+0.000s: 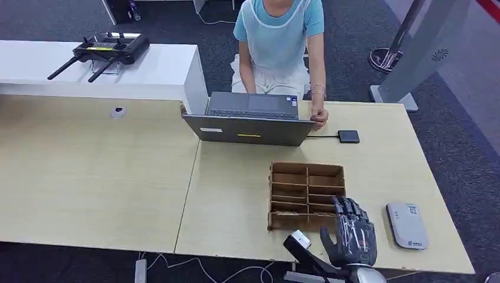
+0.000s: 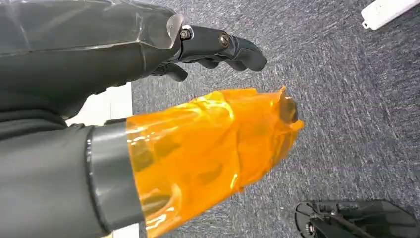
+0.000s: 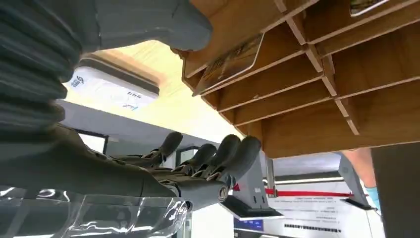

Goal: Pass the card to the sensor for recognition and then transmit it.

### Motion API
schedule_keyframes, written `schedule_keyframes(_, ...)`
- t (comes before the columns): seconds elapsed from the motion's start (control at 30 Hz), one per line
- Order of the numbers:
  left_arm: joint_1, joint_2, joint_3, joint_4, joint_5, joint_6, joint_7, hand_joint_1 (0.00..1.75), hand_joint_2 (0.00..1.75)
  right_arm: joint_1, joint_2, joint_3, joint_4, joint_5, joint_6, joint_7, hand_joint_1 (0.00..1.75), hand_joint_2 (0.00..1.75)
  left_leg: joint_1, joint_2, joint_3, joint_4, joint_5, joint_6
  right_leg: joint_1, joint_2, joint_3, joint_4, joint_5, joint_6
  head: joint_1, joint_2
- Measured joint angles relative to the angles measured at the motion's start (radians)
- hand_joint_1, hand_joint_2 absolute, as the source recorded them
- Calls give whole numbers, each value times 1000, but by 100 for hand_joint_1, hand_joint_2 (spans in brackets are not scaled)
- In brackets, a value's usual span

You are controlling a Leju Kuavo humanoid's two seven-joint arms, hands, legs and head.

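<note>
The robot stands at the near edge of a light wooden table. Its right hand is raised at the near right corner of a wooden compartment rack, fingers extended and slightly apart, holding nothing. In the right wrist view the thick thumb sits close against the rack's outer wall, and a card lies tilted in one of the slots just beside it. The other fingers hang free of the rack.

The card reader, a pale flat device, lies on the table to the right of the hand, near but apart from it. A person sits at the far side behind an open laptop, one hand resting on its edge.

The left hand hangs over grey carpet with its fingers extended, holding nothing.

The step in hand appears to be the first one: reaching for the card, which is not yet gripped. The next move likely calls for bringing thumb and fingers onto the card's exposed edge, pinching it, and drawing it out along the slot without catching the dividers, before carrying it right to the reader.
</note>
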Motion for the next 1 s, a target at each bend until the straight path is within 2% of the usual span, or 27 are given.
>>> schedule_keyframes(0.17, 0, 0, 0, 0, -3, 0, -1, 0, 0, -9, -3, 10, 15, 0, 1, 2, 54, 175, 0, 0, 0, 0, 0, 0, 0, 0, 0, 0, 0, 0, 0, 0)
schedule_keyframes(0.2, 0, 0, 0, 0, -3, 0, -2, 0, 0, -10, -4, 11, 17, -1, 1, 2, 59, 175, 0, 0, 0, 0, 0, 0, 0, 0, 0, 0, 0, 0, 0, 0)
schedule_keyframes(0.23, 0, 0, 0, 0, -4, 0, -2, 0, 0, -10, -5, 12, 19, -2, 1, 2, 73, 175, 0, 0, 0, 0, 0, 0, 0, 0, 0, 0, 0, 0, 0, 0)
schedule_keyframes(0.27, 0, 0, 0, 0, -5, 0, -2, 0, 0, -11, -5, 13, 22, -2, 2, 3, 77, 175, 0, 0, 0, 0, 0, 0, 0, 0, 0, 0, 0, 0, 0, 0)
schedule_keyframes(0.3, 0, 0, 0, 0, -5, 0, -2, 0, 0, -11, -5, 13, 25, -2, 2, 3, 68, 175, 0, 0, 0, 0, 0, 0, 0, 0, 0, 0, 0, 0, 0, 0)
schedule_keyframes(0.4, 0, 0, 0, 0, -7, 0, -4, 0, 0, -14, -6, 13, 34, -3, 2, 4, 59, 175, 0, 0, 0, 0, 0, 0, 0, 0, 0, 0, 0, 0, 0, 0)
schedule_keyframes(0.47, 0, 0, 0, 0, -8, 1, -4, 0, 0, -17, -6, 13, 39, -3, 2, 6, 68, 175, 0, 0, 0, 0, 0, 0, 0, 0, 0, 0, 0, 0, 0, 0)
schedule_keyframes(0.57, 0, 0, 0, 0, -10, 1, -6, 0, 0, -22, -7, 13, 45, -3, 2, 8, 65, 175, 0, 0, 0, 0, 0, 0, 0, 0, 0, 0, 0, 0, 0, 0)
schedule_keyframes(0.63, 0, 0, 0, 0, -11, 2, -7, 0, 0, -24, -7, 13, 47, -3, 2, 11, 70, 175, 0, 0, 0, 0, 0, 0, 0, 0, 0, 0, 0, 0, 0, 0)
schedule_keyframes(0.7, 0, 0, 0, 0, -11, 2, -7, 0, 0, -25, -7, 13, 50, -3, 2, 12, 65, 175, 0, 0, 0, 0, 0, 0, 0, 0, 0, 0, 0, 0, 0, 0)
schedule_keyframes(0.8, 0, 0, 0, 0, -14, 2, -7, 0, 0, -28, -8, 13, 53, -3, 2, 13, 70, 175, 0, 0, 0, 0, 0, 0, 0, 0, 0, 0, 0, 0, 0, 0)
schedule_keyframes(0.83, 0, 0, 0, 0, -15, 2, -8, 0, 0, -29, -8, 13, 55, -5, 2, 13, 79, 175, 0, 0, 0, 0, 0, 0, 0, 0, 0, 0, 0, 0, 0, 0)
schedule_keyframes(1.0, 0, 0, 0, 0, -23, 2, -9, 0, 0, -33, -10, 10, 64, -6, 3, 14, 77, 175, 0, 0, 0, 0, 0, 0, 0, 0, 0, 0, 0, 0, 0, 0)
